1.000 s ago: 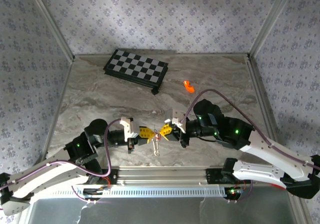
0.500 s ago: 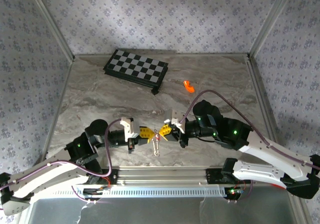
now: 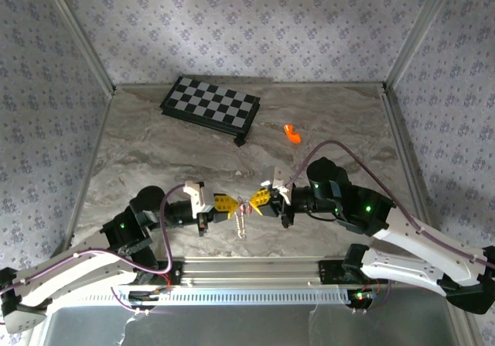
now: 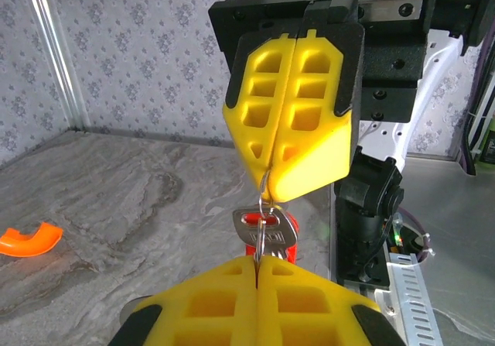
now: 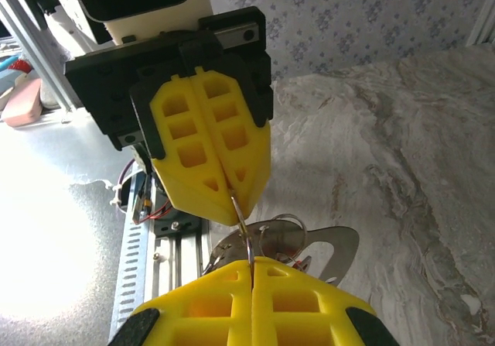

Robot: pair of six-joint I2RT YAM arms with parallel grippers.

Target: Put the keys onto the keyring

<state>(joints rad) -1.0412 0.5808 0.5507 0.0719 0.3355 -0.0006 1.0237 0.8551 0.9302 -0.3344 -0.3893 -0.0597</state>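
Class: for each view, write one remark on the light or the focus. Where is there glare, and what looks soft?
Right wrist: white glare burns out the lower left corner; the keyring is sharp. Left wrist: even light, no glare, keys crisp. Top external: soft even light, keys too small to make out.

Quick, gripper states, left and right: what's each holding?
Left gripper: closed, pinching the thin silver metal keyring loop.
Right gripper: closed, pinching that same loop from the opposite side.

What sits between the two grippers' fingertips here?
The keyring, pinched at both ends by left gripper and right gripper, a key hanging from it; clearest in the left wrist view.
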